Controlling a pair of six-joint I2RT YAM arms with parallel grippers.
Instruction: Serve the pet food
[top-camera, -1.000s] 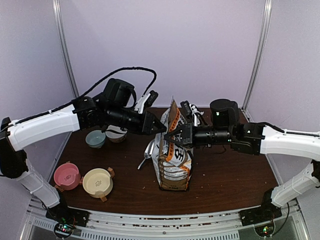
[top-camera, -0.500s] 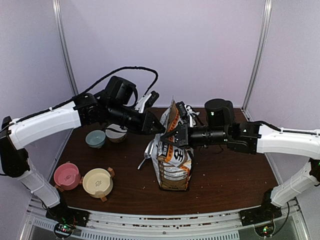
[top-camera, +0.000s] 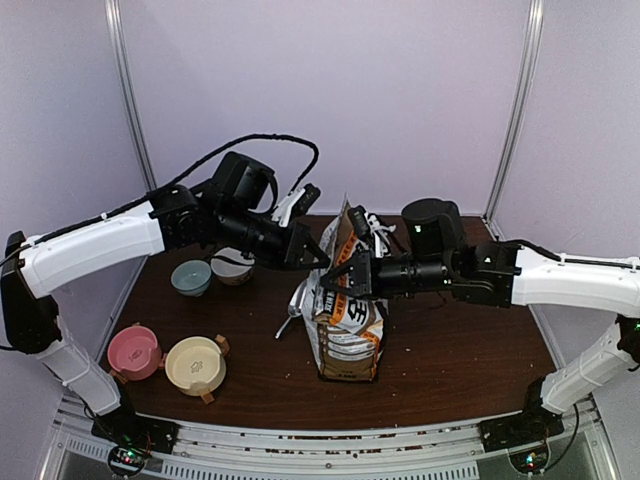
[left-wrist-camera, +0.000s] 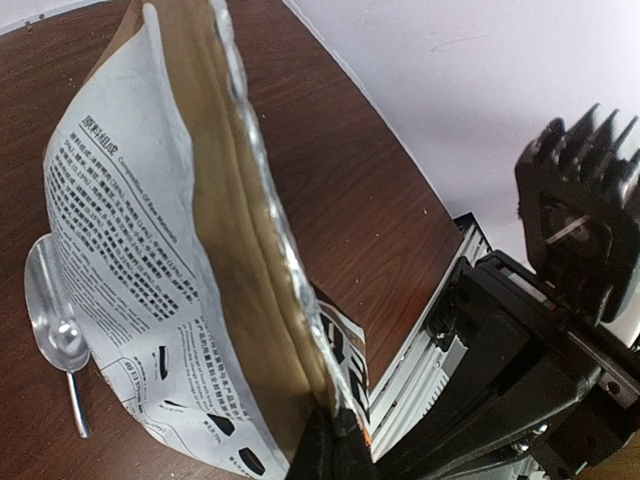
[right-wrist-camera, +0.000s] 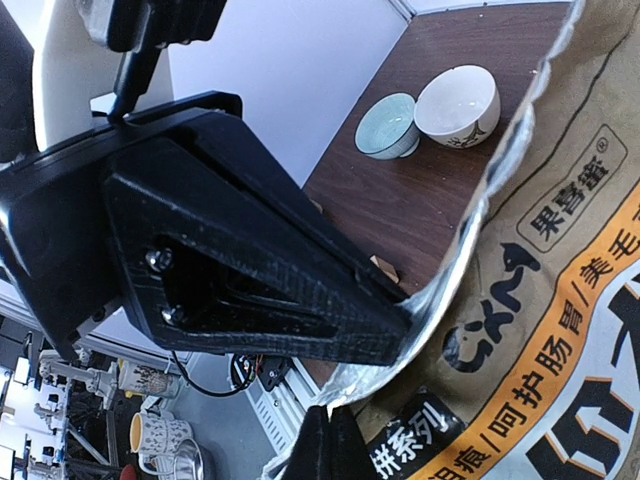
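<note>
The printed foil bag (top-camera: 346, 322) stands upright mid-table. Its top is cut open and its two silver-lined lips lie close together. My left gripper (top-camera: 319, 262) is shut on the bag's top edge from the left, as the left wrist view (left-wrist-camera: 335, 440) shows. My right gripper (top-camera: 340, 276) is shut on the same top edge from the right, right next to the left one; the right wrist view (right-wrist-camera: 326, 440) shows its fingertips pinching the foil rim. The pet food is hidden inside the bag; no kibble shows.
A metal scoop (top-camera: 298, 300) lies on the table left of the bag. A teal bowl (top-camera: 190, 277) and a white bowl (top-camera: 232, 268) stand at the back left. A pink bowl (top-camera: 134, 352) and a cream bowl (top-camera: 195, 365) stand at the front left.
My right arm has barely moved, keeping its grip on the bag's rim. The bag's top leans slightly left. The left arm has barely moved.
</note>
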